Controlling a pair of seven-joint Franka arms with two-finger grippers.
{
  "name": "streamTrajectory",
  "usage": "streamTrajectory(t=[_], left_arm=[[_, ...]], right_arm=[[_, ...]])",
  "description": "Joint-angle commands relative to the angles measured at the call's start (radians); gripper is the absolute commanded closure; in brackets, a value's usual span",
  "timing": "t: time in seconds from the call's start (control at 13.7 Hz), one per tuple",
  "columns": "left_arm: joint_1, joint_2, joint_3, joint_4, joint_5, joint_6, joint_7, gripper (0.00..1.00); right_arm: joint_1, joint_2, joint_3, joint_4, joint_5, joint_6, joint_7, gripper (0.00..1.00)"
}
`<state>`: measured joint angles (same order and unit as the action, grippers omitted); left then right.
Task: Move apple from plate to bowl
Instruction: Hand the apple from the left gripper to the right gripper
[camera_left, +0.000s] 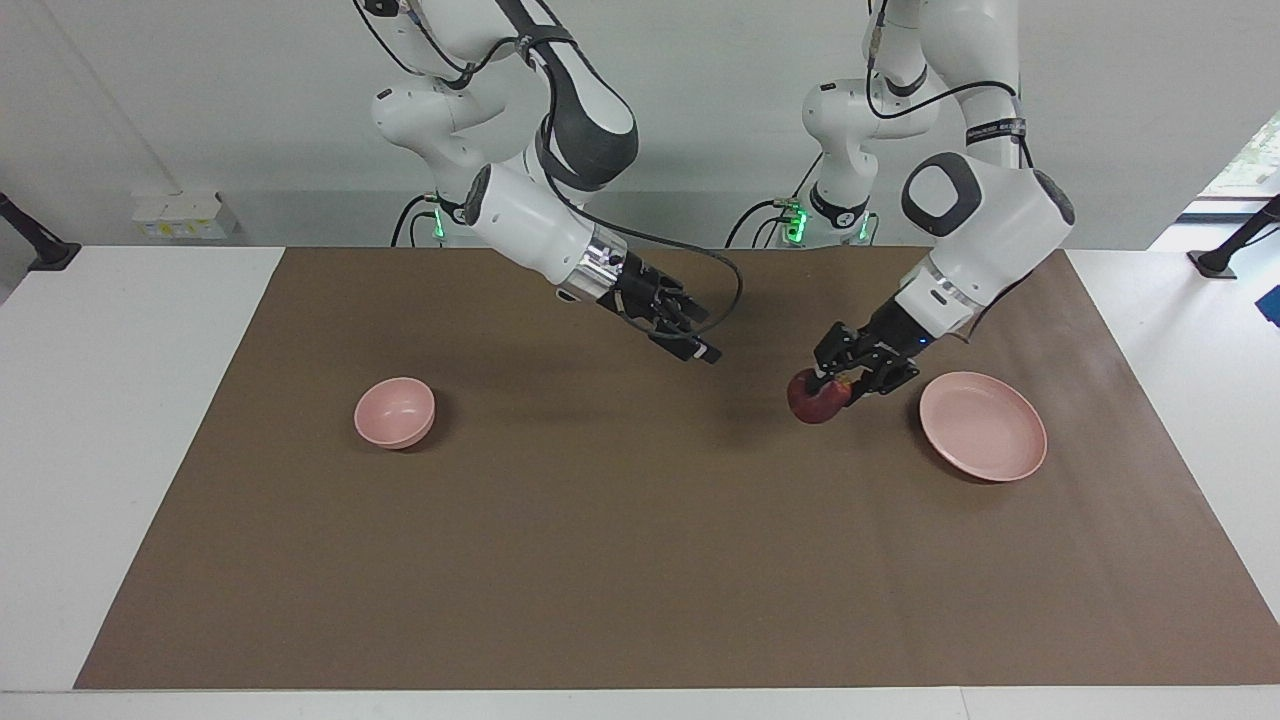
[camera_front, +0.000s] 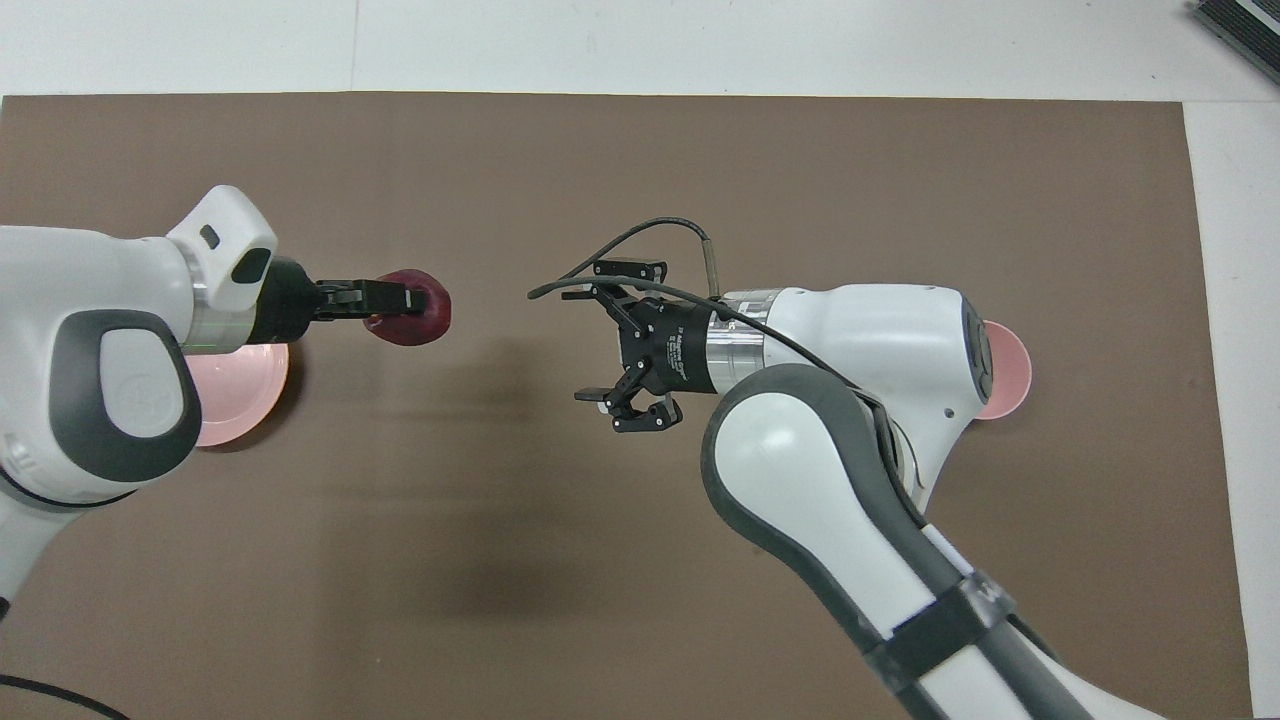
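Over the brown mat, between the plate and the middle of the table, the left gripper holds the apple in the air. Its fingers are closed around the upper part of the fruit, and the apple hangs a little below them, clear of the plate, which now lies bare toward the left arm's end of the table. In the overhead view the same apple shows at the tip of the left gripper, pointing toward the table's middle.

The right gripper waits over the middle of the mat with its fingers spread wide and nothing between them (it looks ready to receive). In the overhead view the right gripper faces the apple, with a gap between them.

The bowl stands toward the right arm's end of the table, well apart from the apple; in the overhead view only an edge of the bowl shows past the right arm.

I judge that the apple is firm, smooth and rather light, so it may turn or slip in a narrow grip. A second hold should go across its widest part, at the sides that the left fingers leave free, with gentle pressure so the skin is not bruised.
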<state>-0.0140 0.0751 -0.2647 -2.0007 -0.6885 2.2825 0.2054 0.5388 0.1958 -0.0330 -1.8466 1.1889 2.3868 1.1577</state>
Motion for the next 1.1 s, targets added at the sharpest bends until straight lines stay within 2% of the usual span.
streamTrajectory(t=[0.0, 0.22, 0.51, 1.02], left_arm=[[-0.003, -0.023, -0.034, 0.005, -0.078, 0.009, -0.017, 1.0], [0.0, -0.035, -0.077, 0.023, -0.152, 0.02, -0.018, 1.0], [-0.001, -0.075, -0.12, 0.033, -0.161, 0.005, -0.021, 1.0], [-0.001, -0.115, -0.142, 0.03, -0.241, -0.044, -0.024, 1.0]], right_arm=[[0.001, 0.025, 0.004, 0.044, 0.011, 0.005, 0.068, 0.0], [0.001, 0.025, 0.004, 0.046, -0.061, -0.014, 0.069, 0.0], [-0.003, -0.009, 0.002, 0.046, -0.162, -0.049, 0.074, 0.0], [0.0, -0.021, 0.002, 0.027, -0.178, -0.049, 0.112, 0.0]])
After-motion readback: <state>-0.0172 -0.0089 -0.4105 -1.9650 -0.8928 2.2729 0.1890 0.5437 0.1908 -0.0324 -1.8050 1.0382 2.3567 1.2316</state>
